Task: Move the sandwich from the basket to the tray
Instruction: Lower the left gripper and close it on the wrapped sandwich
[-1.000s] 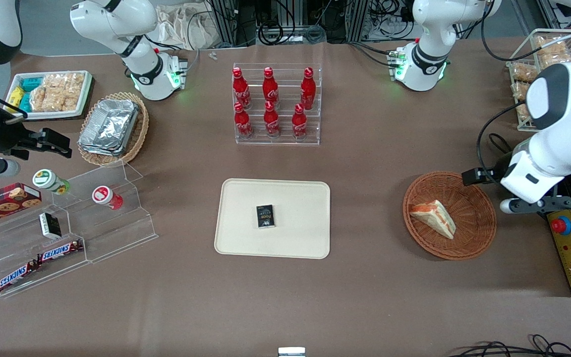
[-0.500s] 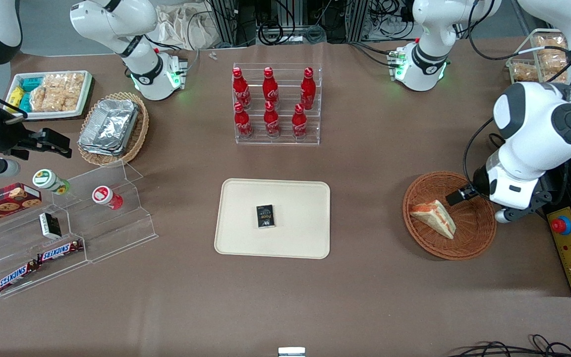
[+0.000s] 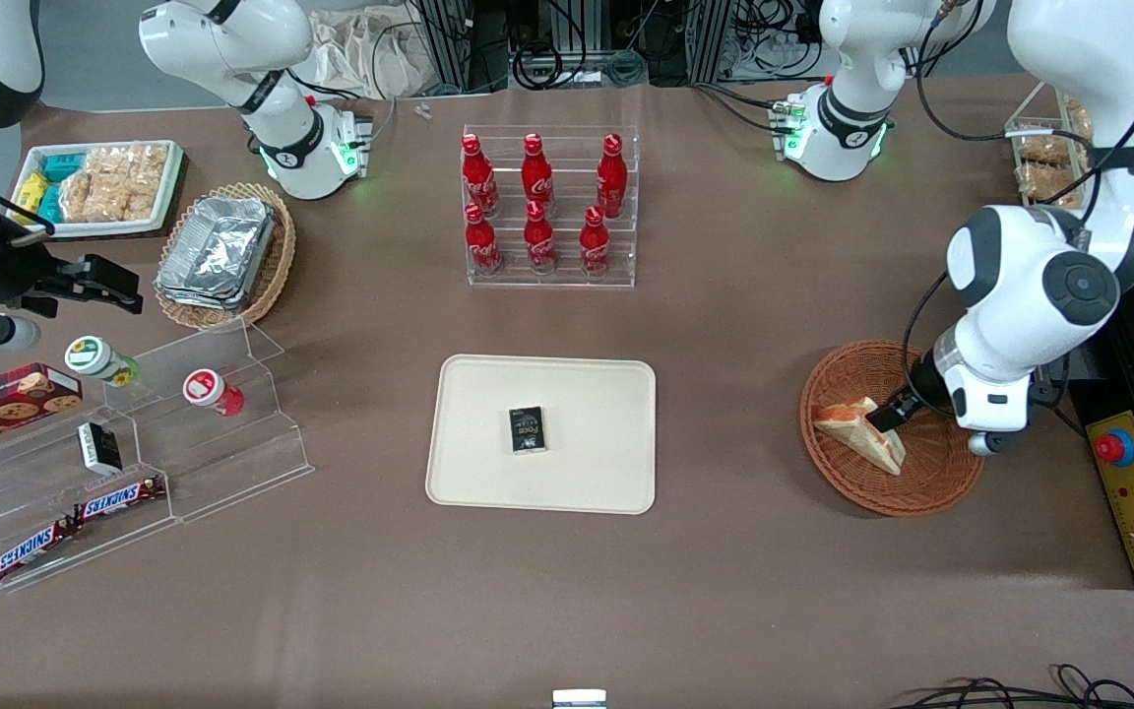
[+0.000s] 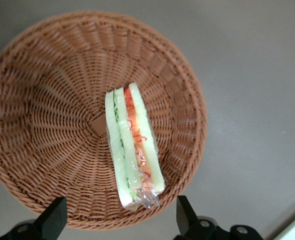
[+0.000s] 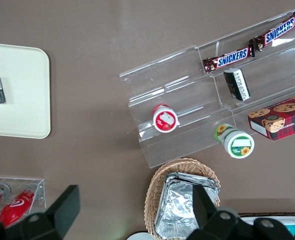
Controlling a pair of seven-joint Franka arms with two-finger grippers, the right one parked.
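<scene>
— Sandwich (image 4: 132,145) first: where does it lie relative to the hand (image 4: 118,220)?

— Start with the bench (image 3: 744,581). On it, well off from the hand toward the parked arm's end, sits the tray (image 3: 587,483), carrying only a small black box (image 3: 527,429). The basket (image 4: 42,120) lies directly under the hand. The wedge rests inside it, cut edge up, off the basket's middle, its wrapped end lying well below the two fingers.

— And the fingers (image 4: 55,216)?

— Spread wide, above the basket rim, both still well above the wedge, holding nothing.
</scene>
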